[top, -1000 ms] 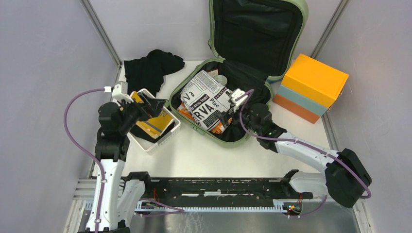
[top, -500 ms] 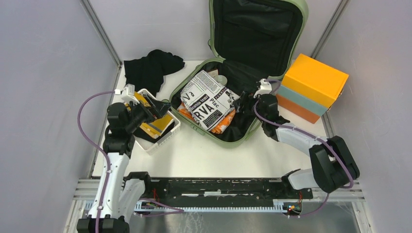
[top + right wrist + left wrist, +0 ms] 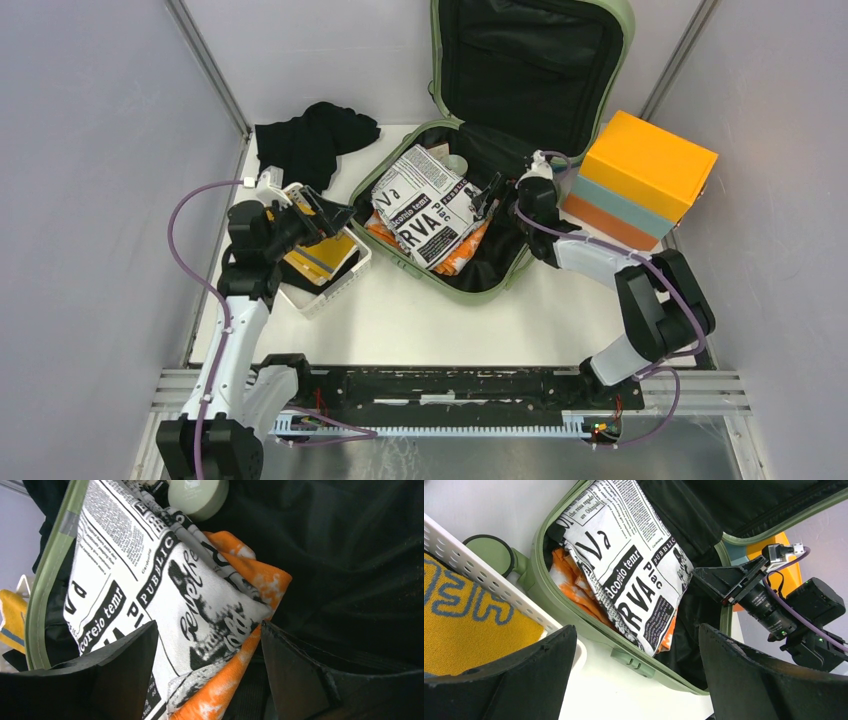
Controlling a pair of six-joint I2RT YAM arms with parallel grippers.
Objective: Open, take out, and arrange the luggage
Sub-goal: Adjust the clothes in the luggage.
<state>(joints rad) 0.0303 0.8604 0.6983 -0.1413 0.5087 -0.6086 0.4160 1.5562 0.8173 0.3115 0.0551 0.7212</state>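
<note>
Luggage [image 3: 525, 70] is lying open at the far middle of the table, its lid standing up against the back wall so that the lower shell is facing the arms; that is leaving the contents reachable from above and from either side. Print cloth [image 3: 425, 205] is lying uppermost in the shell, covering most of an orange cloth [image 3: 462, 250] whose edge is poking out beneath it; a small round jar [image 3: 457, 163] is sitting just behind them against the black lining.

Right gripper [image 3: 487, 195] is reaching into the shell from the right, jaws spread and gripping nothing, lined up on the near corner of the print cloth, probably to pinch it and lift it out; whether its fingers are touching the fabric I cannot tell. Left gripper [image 3: 325, 218] is hanging over the basket [image 3: 340, 285] just left of the luggage, jaws wide and empty; a yellow cloth [image 3: 320, 255] is lying in the basket, so this looks like the place where things are being arranged. Black garment [image 3: 305, 140] is lying on the table behind the basket; a box [image 3: 645, 175] is standing to the right of the luggage.

Overhead view is giving the whole layout and both arms; the right wrist view is showing the cloth corner framed between the spread jaws and the jar's face; the left wrist view is showing the perforated basket wall, a green wheel, and the right gripper from the side.
</note>
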